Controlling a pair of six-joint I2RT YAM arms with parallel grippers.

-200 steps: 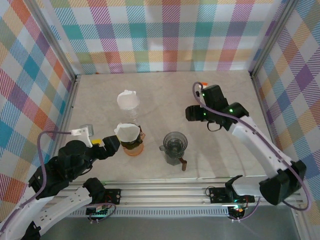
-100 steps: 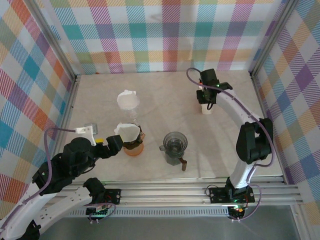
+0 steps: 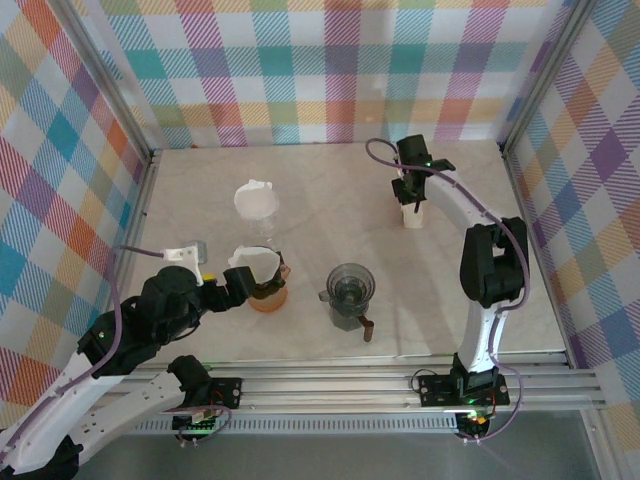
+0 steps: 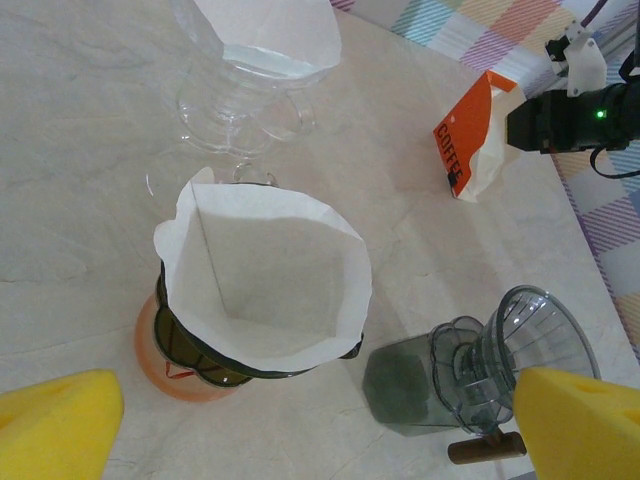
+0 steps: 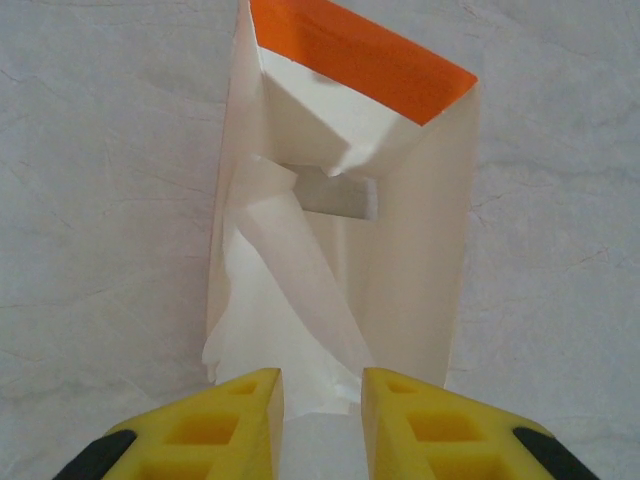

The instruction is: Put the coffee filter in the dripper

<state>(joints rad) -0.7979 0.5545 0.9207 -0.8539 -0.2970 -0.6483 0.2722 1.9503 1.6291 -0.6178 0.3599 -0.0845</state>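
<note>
**Operator:** Where is the coffee filter?

**Me:** The coffee filter (image 4: pixel 262 275) sits inside the dripper (image 4: pixel 185 345), opened out into a white cone. Its paper edge stands above the dark rim all round. The dripper is upright on an orange base (image 4: pixel 160 372), on the near left part of the table (image 3: pixel 200 190).

**Operator:** And your left gripper?

**Me:** My left gripper (image 4: pixel 315 430) hangs just to the left of the dripper with its jaws wide apart. The yellow pads (image 4: pixel 55 425) show at the two lower corners of my left wrist view. Neither touches the paper or the dripper.

**Operator:** What stands around the dripper?

**Me:** Just behind it is a clear glass vessel (image 4: pixel 225 95) with a second white paper (image 4: pixel 265 30) in its top. To the dripper's right, near but apart, is a grey see-through dripper on a jug.

**Operator:** And the right side?

**Me:** My right gripper (image 5: pixel 322 395) is at the far right of the table, well apart from the dripper. It is on top of the coffee bag (image 5: pixel 400 260), which stands upright. My yellow fingertips (image 5: pixel 240 420) are drawn close together. The bag's white paper edge shows in the gap from one to the other, but I am not yet clamped on the bag. The bag has an orange band along the edge farthest from my fingers.
</note>
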